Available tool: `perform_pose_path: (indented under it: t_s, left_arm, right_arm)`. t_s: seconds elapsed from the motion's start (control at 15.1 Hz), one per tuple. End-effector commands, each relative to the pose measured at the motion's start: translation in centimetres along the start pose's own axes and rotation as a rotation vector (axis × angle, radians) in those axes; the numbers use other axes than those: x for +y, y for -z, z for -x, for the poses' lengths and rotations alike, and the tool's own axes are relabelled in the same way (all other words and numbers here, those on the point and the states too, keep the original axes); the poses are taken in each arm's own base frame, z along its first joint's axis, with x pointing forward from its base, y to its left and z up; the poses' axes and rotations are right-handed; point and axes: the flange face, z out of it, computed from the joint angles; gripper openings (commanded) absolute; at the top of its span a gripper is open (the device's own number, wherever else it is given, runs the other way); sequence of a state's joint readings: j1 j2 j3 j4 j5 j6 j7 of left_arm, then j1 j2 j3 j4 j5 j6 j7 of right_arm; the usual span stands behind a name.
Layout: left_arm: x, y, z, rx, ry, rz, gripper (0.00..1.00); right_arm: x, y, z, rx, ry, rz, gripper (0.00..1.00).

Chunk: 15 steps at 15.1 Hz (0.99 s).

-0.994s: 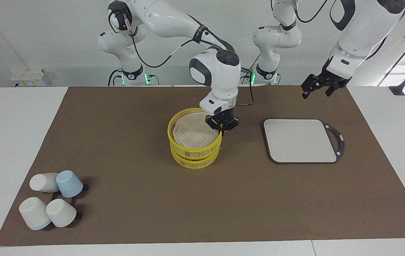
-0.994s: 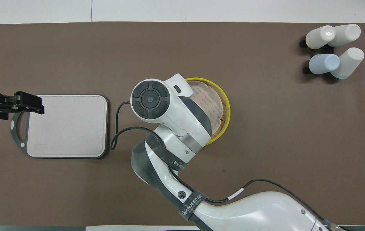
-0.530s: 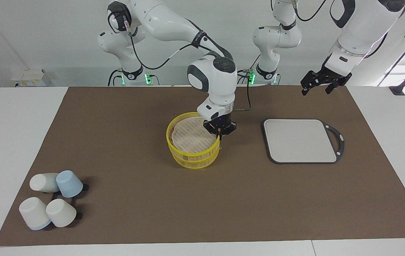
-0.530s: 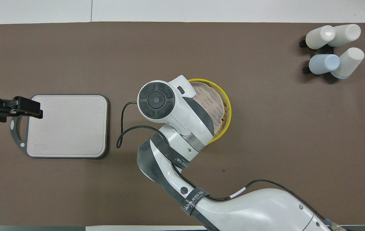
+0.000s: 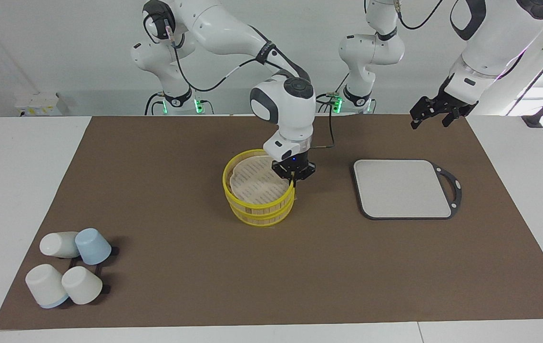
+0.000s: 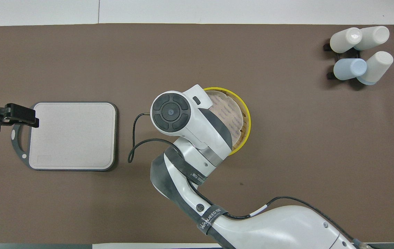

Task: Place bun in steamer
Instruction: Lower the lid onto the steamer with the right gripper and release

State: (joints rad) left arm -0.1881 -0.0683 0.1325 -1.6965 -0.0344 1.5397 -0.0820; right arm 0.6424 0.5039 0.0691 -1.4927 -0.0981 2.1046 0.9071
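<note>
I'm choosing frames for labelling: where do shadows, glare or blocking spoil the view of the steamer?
Facing view: the steamer is evenly lit, with no glare and only a soft shadow on the mat; the right gripper covers a bit of its rim. The left gripper waits raised at the left arm's end. Overhead view: the right arm hides about half the steamer.

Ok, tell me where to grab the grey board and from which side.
Take the grey board by its black loop handle, from above, at the left arm's end of the table. The board lies flat, so its edges offer little; the loop probably lets a finger through.
</note>
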Motion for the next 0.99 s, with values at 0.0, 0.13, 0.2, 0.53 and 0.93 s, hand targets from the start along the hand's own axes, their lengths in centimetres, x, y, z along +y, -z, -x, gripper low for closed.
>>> perform_pose_path:
  t_s: [0.0, 0.13, 0.2, 0.53, 0.93]
  left_arm:
    - [0.1, -0.2, 0.1, -0.006, -0.014, -0.017, 1.00]
    - [0.2, 0.2, 0.2, 0.005, -0.017, -0.019, 1.00]
    - [0.0, 0.2, 0.2, 0.006, -0.015, -0.027, 1.00]
    - [0.3, 1.2, 0.4, 0.029, -0.036, -0.057, 1.00]
    - [-0.3, 1.3, 0.2, 0.042, -0.027, -0.055, 1.00]
  right_arm:
    - [-1.0, -0.8, 1.6, 0.001, 0.006, -0.033, 0.00]
    - [-0.7, -1.2, 1.1, 0.004, -0.001, -0.035, 0.00]
    - [-0.6, -1.3, 1.0, 0.002, -0.001, -0.032, 0.00]
    - [0.7, -1.4, -0.6, 0.004, -0.028, -0.033, 0.00]
    - [0.8, -1.4, -0.6, 0.005, -0.024, -0.032, 0.20]
